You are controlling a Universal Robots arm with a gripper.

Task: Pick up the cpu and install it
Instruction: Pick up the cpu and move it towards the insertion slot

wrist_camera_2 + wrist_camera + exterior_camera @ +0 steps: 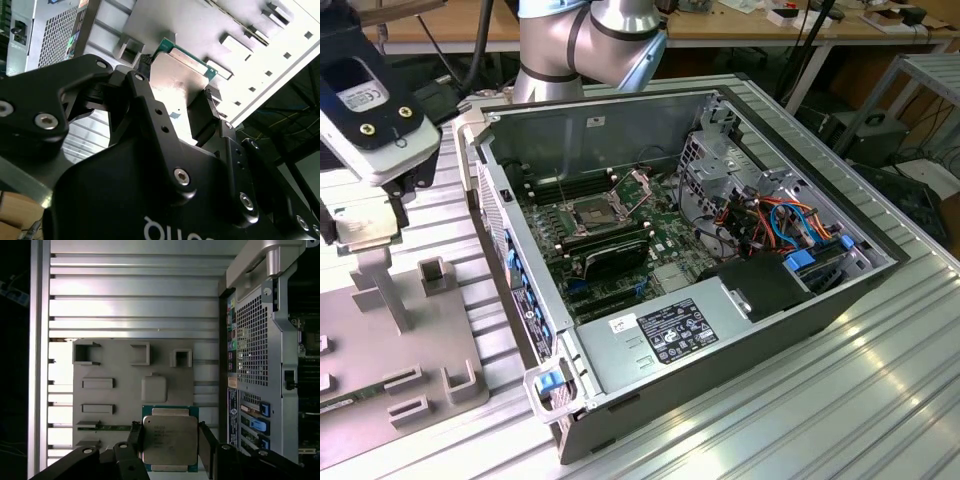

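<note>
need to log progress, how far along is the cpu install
Done: the pick-up looks made. The tool is shut on the cpu, gripping two opposite edges.
In hand: the cpu hangs over the grey fixture plate, outside the computer case.
Left: the socket inside the case shows a dark centre with nothing seated in it, so the install is not done.

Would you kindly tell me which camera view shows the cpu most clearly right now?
The first wrist view: the cpu faces the camera squarely, its whole metallic face visible in the gripper. The second wrist view shows it obliquely, partly behind the gripper; the exterior view shows it small and foreshortened.
</note>
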